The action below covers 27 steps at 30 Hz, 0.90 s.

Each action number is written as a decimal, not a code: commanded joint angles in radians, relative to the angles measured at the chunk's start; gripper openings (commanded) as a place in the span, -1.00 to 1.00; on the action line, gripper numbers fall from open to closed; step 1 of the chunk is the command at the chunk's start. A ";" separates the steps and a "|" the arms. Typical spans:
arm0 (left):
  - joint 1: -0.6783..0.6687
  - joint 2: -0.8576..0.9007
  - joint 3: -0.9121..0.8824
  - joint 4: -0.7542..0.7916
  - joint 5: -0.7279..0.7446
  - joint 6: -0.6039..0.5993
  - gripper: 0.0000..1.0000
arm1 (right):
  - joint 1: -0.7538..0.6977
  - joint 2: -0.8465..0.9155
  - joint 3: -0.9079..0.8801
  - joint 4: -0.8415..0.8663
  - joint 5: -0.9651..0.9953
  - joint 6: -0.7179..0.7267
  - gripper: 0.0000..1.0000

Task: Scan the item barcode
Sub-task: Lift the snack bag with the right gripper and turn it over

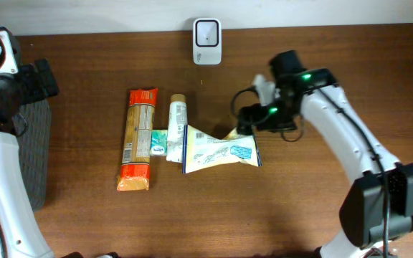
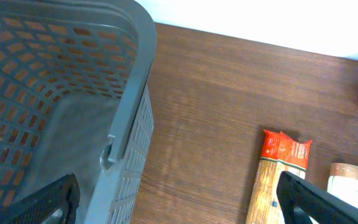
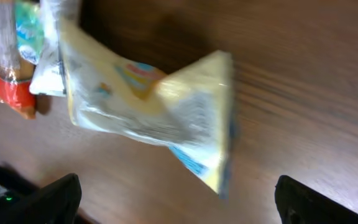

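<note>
A white and yellow pouch (image 1: 219, 150) lies flat on the table; in the right wrist view the pouch (image 3: 160, 112) is blurred. My right gripper (image 1: 241, 122) hovers open just above the pouch's right end, and in the wrist view my right gripper (image 3: 179, 208) has nothing between its fingers. A barcode shows on the pouch. A white scanner box (image 1: 207, 41) stands at the table's back edge. My left gripper (image 1: 44, 77) is open at the far left, over the basket's rim. In its own view my left gripper (image 2: 179, 208) is empty.
A long orange-ended pasta pack (image 1: 138, 140) and a white tube (image 1: 177, 127) lie left of the pouch, with a small teal pack (image 1: 158, 141) between them. A grey slatted basket (image 2: 129, 93) stands at the table's left edge.
</note>
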 commanded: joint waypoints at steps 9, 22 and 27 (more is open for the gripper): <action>0.003 -0.005 0.011 0.001 -0.006 0.019 0.98 | -0.064 0.094 -0.219 0.248 -0.378 -0.126 0.97; 0.003 -0.005 0.011 0.001 -0.006 0.019 0.99 | 0.078 0.310 -0.219 0.463 -0.476 0.087 0.64; 0.003 -0.005 0.011 0.001 -0.006 0.019 0.99 | 0.086 0.332 -0.219 0.511 -0.476 0.115 0.15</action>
